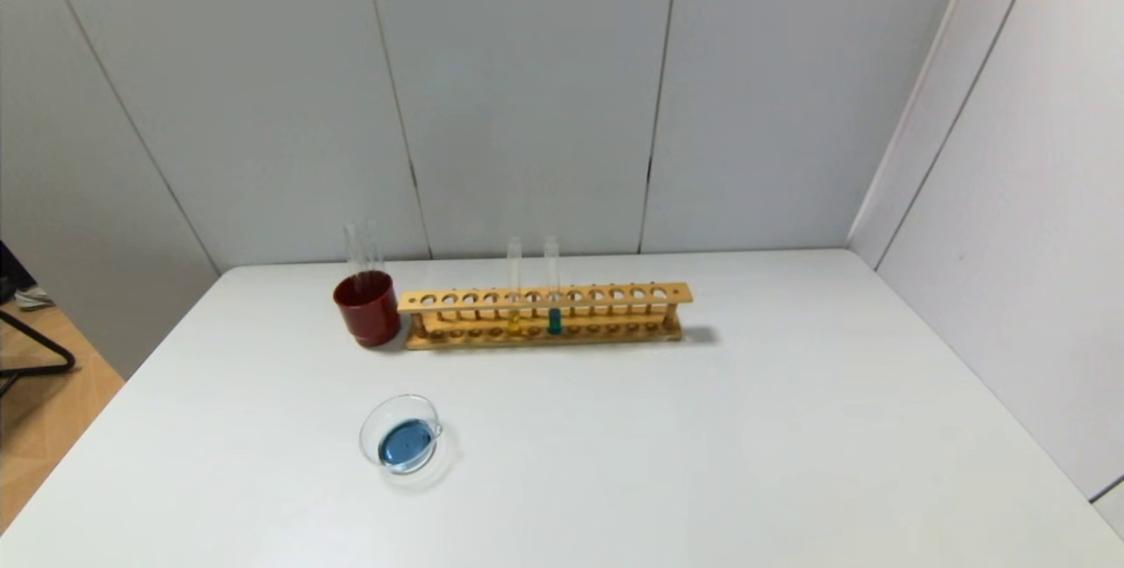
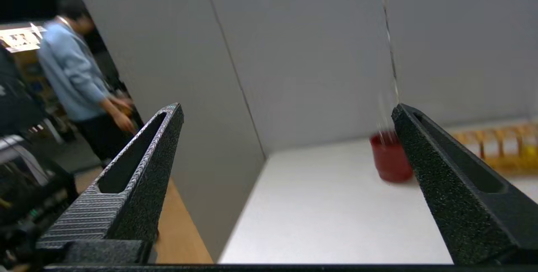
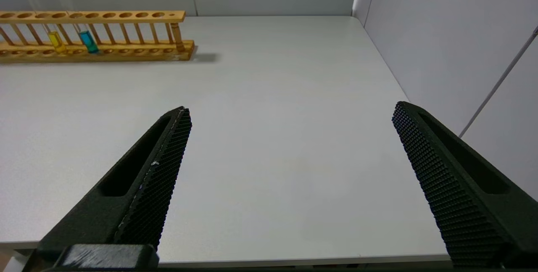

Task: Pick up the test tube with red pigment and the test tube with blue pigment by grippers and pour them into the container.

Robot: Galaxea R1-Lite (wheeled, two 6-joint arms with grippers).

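Note:
The container, a shallow clear glass dish, sits on the table's front left and holds a pool of blue liquid. Two clear test tubes stand in the dark red cup; I see no liquid in them. No tube with orange-red or bright blue liquid shows. Both grippers are out of the head view. My left gripper is open and empty by the table's left front, facing the red cup. My right gripper is open and empty over the table's front edge on the right.
A wooden rack stands at the back next to the cup, holding a yellow-liquid tube and a teal-green tube; it also shows in the right wrist view. Walls close off the back and right. A person stands beyond the left edge.

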